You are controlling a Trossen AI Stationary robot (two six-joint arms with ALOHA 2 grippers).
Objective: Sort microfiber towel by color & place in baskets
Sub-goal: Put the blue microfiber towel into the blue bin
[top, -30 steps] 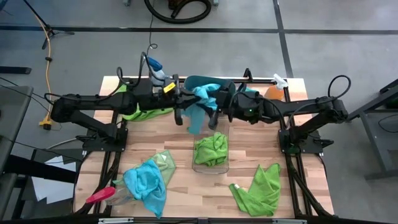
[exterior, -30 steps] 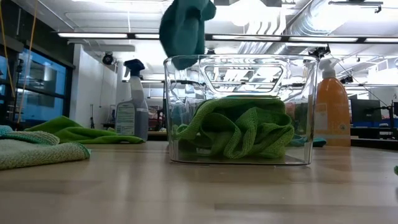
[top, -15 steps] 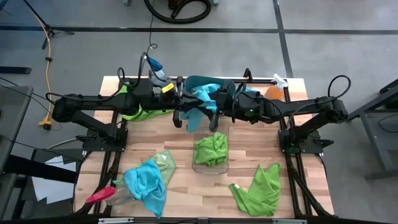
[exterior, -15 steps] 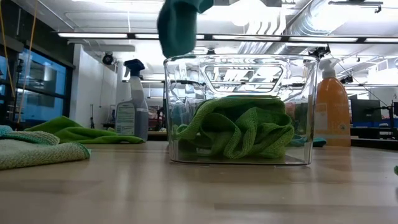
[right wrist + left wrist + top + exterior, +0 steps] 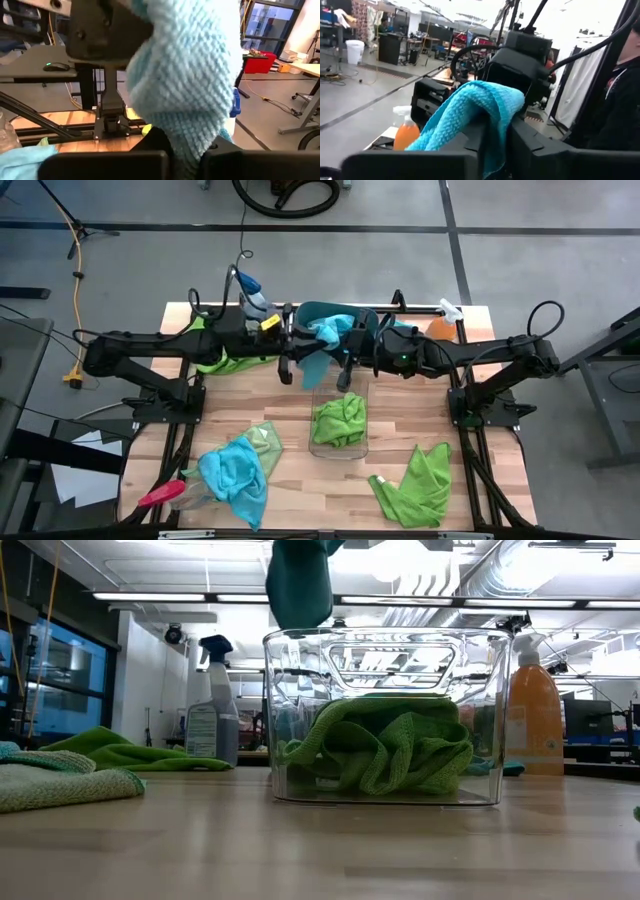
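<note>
A turquoise microfiber towel [image 5: 318, 348] hangs in the air between my two grippers, just in front of the teal-blue basket [image 5: 330, 313]. Its lower end [image 5: 298, 585] hangs above the far left rim of the clear basket [image 5: 312, 448]. That basket holds a lime green towel [image 5: 340, 420]. My left gripper [image 5: 292, 363] reaches in from the left and my right gripper [image 5: 345, 365] from the right. Both are shut on the turquoise towel, facing each other. My left gripper pinches a bunched fold of the turquoise towel [image 5: 492, 117] between its two fingers, coming level from the table's left. The cloth humps over the fingers and hangs below, lifted clear. My right gripper pinches another bunched part of the same towel [image 5: 192, 132] between its two fingers, level from the table's right. How many layers it has, I cannot tell.
A turquoise towel [image 5: 235, 470] lies on a green one [image 5: 265, 438] at the near left, beside a red-handled tool [image 5: 160, 495]. Another green towel [image 5: 415, 485] lies near right, and one [image 5: 235, 363] under the left arm. Spray bottles stand far left [image 5: 250, 290] and far right [image 5: 442, 325].
The turquoise towel's hanging end has risen and swung a little toward the table's right, so less of it dangles above the clear basket's rim. Both arms have stayed nearly in place.
</note>
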